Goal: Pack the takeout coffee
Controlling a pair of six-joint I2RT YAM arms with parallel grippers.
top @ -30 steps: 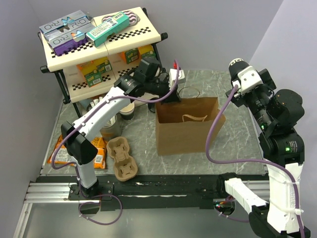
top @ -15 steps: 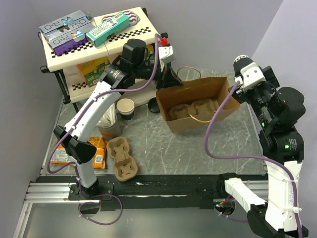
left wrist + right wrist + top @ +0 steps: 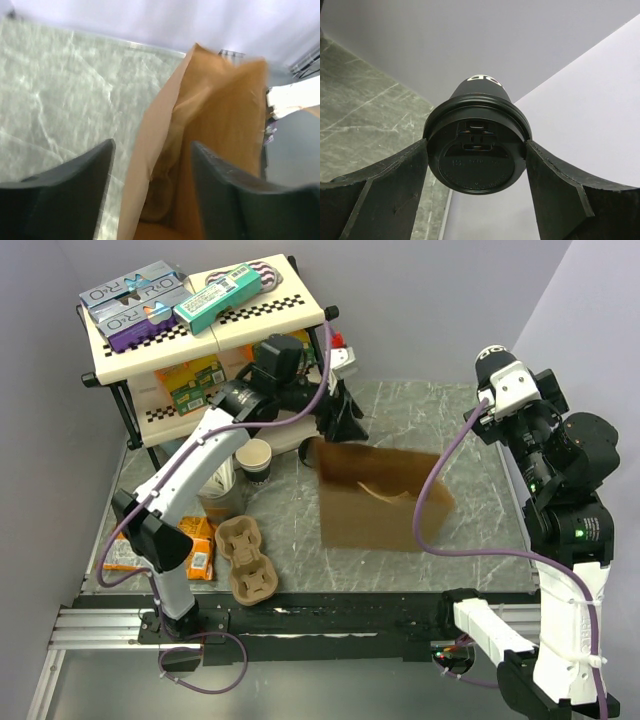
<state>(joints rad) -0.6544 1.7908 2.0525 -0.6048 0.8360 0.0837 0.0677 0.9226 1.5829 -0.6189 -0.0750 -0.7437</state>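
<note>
Reading outward from the near edge: the table (image 3: 295,540) ends at the rail (image 3: 330,605). Carrier (image 3: 247,558) lies near-left, snack packs (image 3: 125,555) beside it at the left edge. Bare stone between carrier and bag (image 3: 385,500), more right of the bag toward the right side. Bag sits mid-table, smeared in the overhead shot; I can't fix its outline. Paper cup (image 3: 255,460) stands left of the bag. Shelf (image 3: 300,302) fills the far-left corner; tight there.

Left pincer (image 3: 152,145) hangs at the bag's far-left corner, fingers spread well apart, the bag's rim between them; I can't tell whether either touches the paper. Right pincer (image 3: 476,144) is raised high on the right, clamped on the coffee (image 3: 476,167): one finger each side of the black lid's rim, lid facing the lens.

The left wrist view looks into the bag's mouth, where a brown shape (image 3: 160,192) lies low inside, too blurred to name. The right wrist view shows the grip on the coffee; overhead, I can pick the coffee out too.
</note>
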